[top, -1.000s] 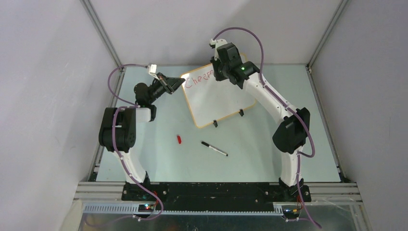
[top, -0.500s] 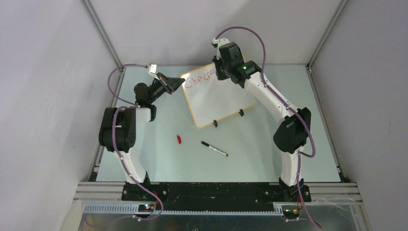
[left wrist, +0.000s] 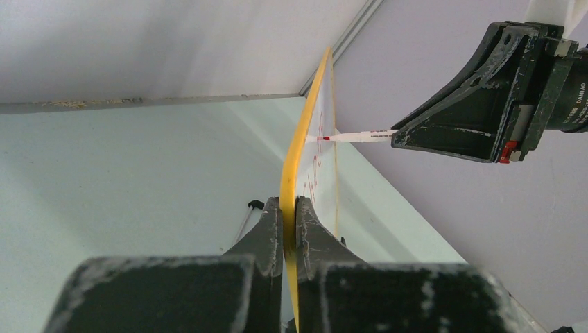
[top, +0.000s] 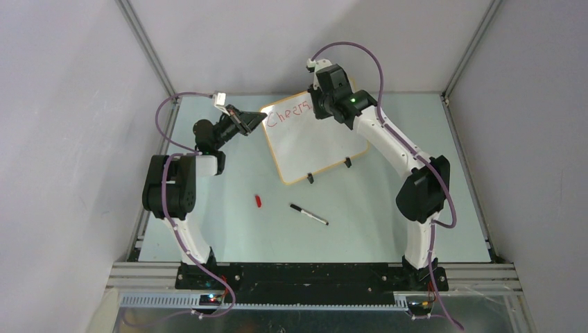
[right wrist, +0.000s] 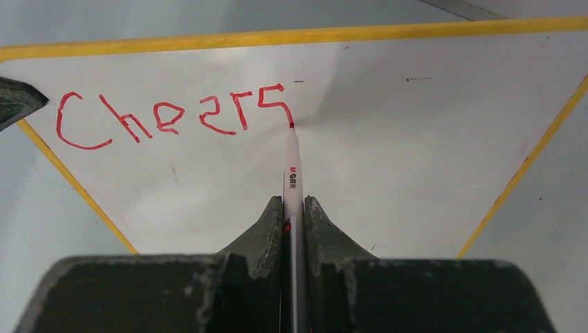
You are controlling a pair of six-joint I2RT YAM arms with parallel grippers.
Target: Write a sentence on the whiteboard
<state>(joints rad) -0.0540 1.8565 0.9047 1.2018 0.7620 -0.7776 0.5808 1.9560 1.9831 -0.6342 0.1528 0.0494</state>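
Whiteboard: the large glossy white rectangular board with a thin orange-tan rim (top: 315, 147) is standing at the far middle of the table, turned at an angle, its two small black clip feet (top: 310, 178) sitting at its near edge.

Sentence: red handwritten marker letters (right wrist: 173, 114) are running along the board's far left part – only "Cheers" is showing, in one row.

Left gripper: the black two-finger left gripper (left wrist: 289, 208) is clamping the board's rim at its left corner, jaws narrow with the yellow edge between them.

Right gripper: the black right gripper (right wrist: 295, 208) is pinching a slim white marker with a red tip (right wrist: 291, 166), jaws closed tight on its barrel.

Marker tip: it is touching the board at the foot of the last "s".

Table: the pale green flat surface (top: 222, 232) is carrying two loose things at its near middle – a thin white pen with a black cap (top: 309, 214) and, to its left and apart from it, a small red cap (top: 258, 201).
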